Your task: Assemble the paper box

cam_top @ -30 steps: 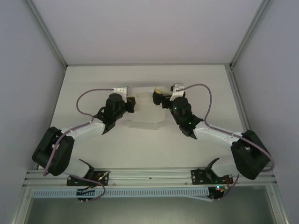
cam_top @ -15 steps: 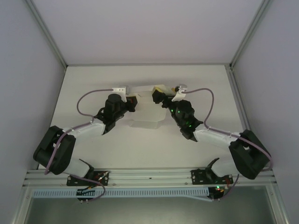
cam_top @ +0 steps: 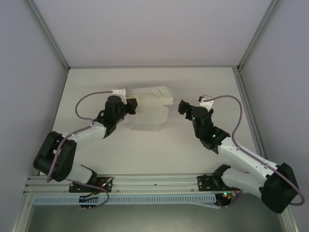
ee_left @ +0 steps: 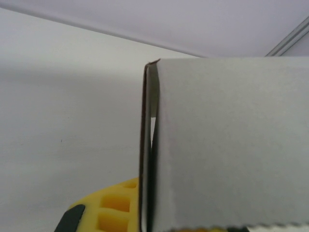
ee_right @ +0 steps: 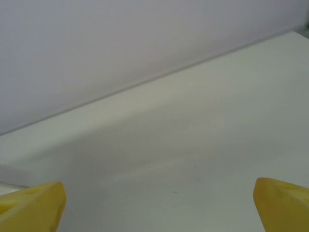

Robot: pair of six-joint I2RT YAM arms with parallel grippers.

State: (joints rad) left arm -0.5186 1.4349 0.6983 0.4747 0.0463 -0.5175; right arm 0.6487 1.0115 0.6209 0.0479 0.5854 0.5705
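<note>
Two grippers: one is clamped on the work, the other is spread wide with nothing in it.
Left gripper point(cam_top: 131, 104): the jaws are closed tight on the left edge of the paper box point(cam_top: 147, 112), left of the table's centre.
Left finger pad point(ee_left: 115, 209): a yellow pad is seen in the left wrist view, pressed against a doubled cardboard edge; a thin gap is visible between the two layers.
Box panel at the left wrist: a broad grey-white face is held upright, just right of the pad.
Right gripper point(cam_top: 183, 107): the jaws are held fully apart and nothing is gripped; it is placed right of the box, near it but not touching.
Right fingertips point(ee_right: 31, 207): two yellow tips are seen at the bottom corners of the right wrist view, with bare table between them.
Paper box, location: it is found on the far half of the table point(cam_top: 145, 150), between the two grippers.
Paper box, form: it is partly folded, with a wide panel toward the near side and a raised boxy section at the far right.
Paper box, contact with the table: cannot be told.
Cables point(cam_top: 83, 104): a purple lead is looped beside each wrist.
Mounting rail point(cam_top: 154, 181): both arm bases are bolted to it at the near edge.
</note>
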